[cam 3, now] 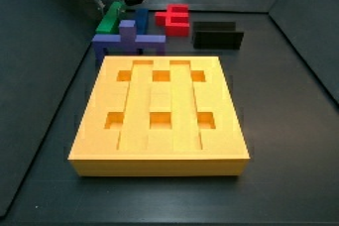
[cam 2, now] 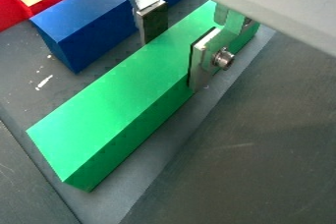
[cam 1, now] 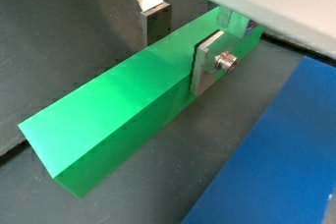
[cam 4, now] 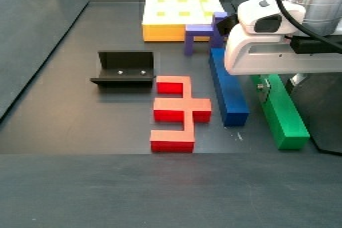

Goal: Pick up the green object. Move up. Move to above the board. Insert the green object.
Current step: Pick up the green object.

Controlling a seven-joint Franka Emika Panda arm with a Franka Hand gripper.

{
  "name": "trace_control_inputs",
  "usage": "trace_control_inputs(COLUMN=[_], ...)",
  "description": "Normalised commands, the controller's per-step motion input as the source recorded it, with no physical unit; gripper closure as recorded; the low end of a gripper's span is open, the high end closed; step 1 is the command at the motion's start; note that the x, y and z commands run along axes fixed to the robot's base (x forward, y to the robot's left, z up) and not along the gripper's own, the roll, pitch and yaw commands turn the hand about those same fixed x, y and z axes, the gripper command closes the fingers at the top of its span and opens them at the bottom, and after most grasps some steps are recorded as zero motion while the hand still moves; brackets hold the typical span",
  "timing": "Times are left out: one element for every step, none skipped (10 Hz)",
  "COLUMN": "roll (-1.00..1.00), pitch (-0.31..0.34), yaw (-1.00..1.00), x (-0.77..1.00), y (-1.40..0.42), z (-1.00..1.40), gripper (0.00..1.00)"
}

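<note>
Lying flat for insertion: large grooved orange-yellow board. Long matte bright-green bar, on the floor beside a blue block, straddled by the gripper (plates flanking; closure cannot be told).

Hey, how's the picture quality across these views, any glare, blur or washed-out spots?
In a side view, the board is overexposed, washed pale. In both wrist views the green object shows soft sheen; the end effector straddles it, slightly blurred. In a side view the board is evenly lit.
</note>
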Motion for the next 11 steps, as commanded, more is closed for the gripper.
trace_control_inputs(roll=[0.00,0.00,0.00,0.00,0.00,0.00,0.00,0.00,0.00,0.00,0.00], pitch=[0.000,0.000,0.000,0.000,0.000,0.000,0.000,0.000,0.000,0.000,0.000], yaw=[0.00,0.00,0.00,0.00,0.00,0.00,0.00,0.00,0.00,0.00,0.00], x=[0.00,0.00,0.00,0.00,0.00,0.00,0.00,0.00,0.00,0.00,0.00], y=[0.00,0.00,0.00,0.00,0.00,0.00,0.00,0.00,0.00,0.00,0.00], z=[0.00,0.00,0.00,0.00,0.00,0.00,0.00,0.00,0.00,0.00,0.00], gripper=[1.00,1.00,1.00,1.00,1.00,1.00,1.00,1.00,1.00,1.00,1.00])
